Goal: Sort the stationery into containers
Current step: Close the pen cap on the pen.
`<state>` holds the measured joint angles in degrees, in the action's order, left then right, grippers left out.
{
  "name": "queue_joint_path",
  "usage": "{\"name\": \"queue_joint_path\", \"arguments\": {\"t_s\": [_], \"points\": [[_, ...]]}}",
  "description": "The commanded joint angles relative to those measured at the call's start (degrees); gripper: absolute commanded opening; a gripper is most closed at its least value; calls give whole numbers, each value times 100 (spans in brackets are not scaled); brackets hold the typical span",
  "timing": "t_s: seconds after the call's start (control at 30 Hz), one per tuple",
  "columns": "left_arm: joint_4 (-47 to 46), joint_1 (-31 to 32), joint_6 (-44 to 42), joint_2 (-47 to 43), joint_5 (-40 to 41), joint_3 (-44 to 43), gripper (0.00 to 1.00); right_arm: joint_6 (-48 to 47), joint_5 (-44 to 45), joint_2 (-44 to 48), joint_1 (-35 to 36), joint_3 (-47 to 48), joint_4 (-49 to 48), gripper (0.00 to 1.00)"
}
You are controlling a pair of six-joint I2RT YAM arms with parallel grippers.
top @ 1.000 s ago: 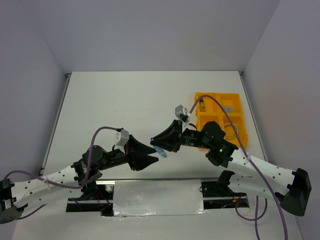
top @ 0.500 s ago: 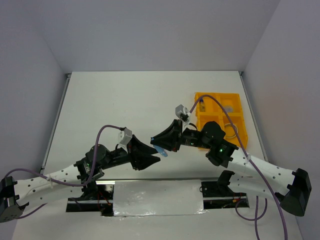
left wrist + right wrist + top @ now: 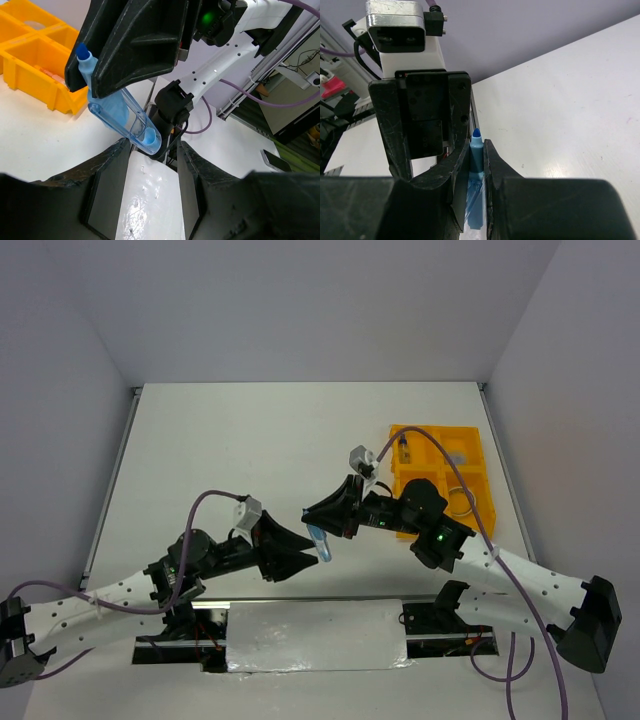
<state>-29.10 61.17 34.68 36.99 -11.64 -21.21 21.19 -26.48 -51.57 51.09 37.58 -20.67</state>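
A small clear-blue bottle (image 3: 321, 543) with a blue cap hangs tilted above the table's near middle. My right gripper (image 3: 318, 530) is shut on its cap end, and the blue tip (image 3: 476, 135) pokes out beyond the pads. In the left wrist view the bottle (image 3: 120, 112) slants down from the right gripper's fingers (image 3: 135, 45). Its base hangs just past my left gripper (image 3: 152, 150), which is open and does not touch it. The yellow-orange tray (image 3: 437, 429) stands at the right, with a tan ring (image 3: 460, 502) in a near compartment.
The tray's near wall (image 3: 30, 75) shows at the left of the left wrist view. A glossy white cover (image 3: 315, 635) lies between the arm bases at the table's front edge. Purple cables loop over both arms.
The bottle has swung from a slant to a steeper downward tilt in the right gripper. My left gripper has hardly moved.
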Motion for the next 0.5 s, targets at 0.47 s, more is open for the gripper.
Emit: {"name": "queue_joint_path", "arguments": {"t_s": [0.47], "points": [[-34,53,-93,-210,258,-217,54,-247,-6,-2,-47,294,-192,0]]}}
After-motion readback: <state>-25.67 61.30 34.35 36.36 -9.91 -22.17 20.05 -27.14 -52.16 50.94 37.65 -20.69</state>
